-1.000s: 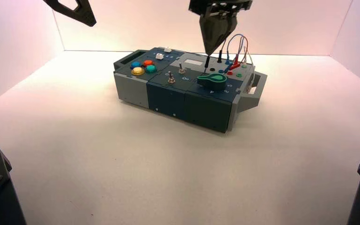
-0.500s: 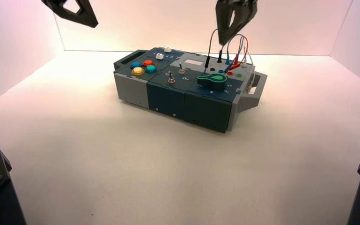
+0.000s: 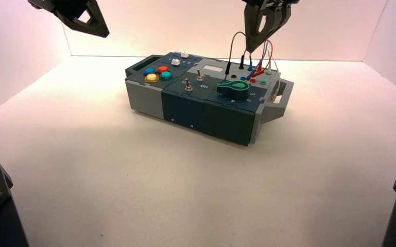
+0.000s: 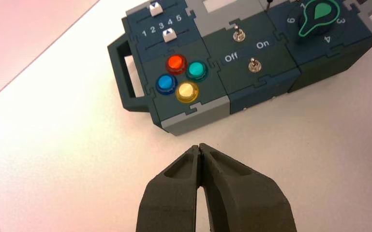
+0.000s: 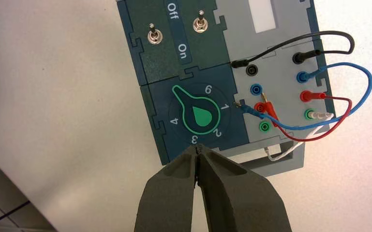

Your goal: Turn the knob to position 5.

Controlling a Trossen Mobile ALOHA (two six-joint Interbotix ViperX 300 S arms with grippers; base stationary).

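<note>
My right gripper fingers are pressed together, high above the box. Lower, centre frame, the knob points between 4 and 6 (numeral hidden). My left gripper, also closed, hangs upper left.

Knob — btwn toggles & wires

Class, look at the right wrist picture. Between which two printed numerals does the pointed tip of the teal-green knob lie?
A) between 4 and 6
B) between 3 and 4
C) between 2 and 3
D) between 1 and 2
A: in the right wrist view the knob aims its tip into the gap between the 4 and the 6, where its tip covers any numeral.
</note>
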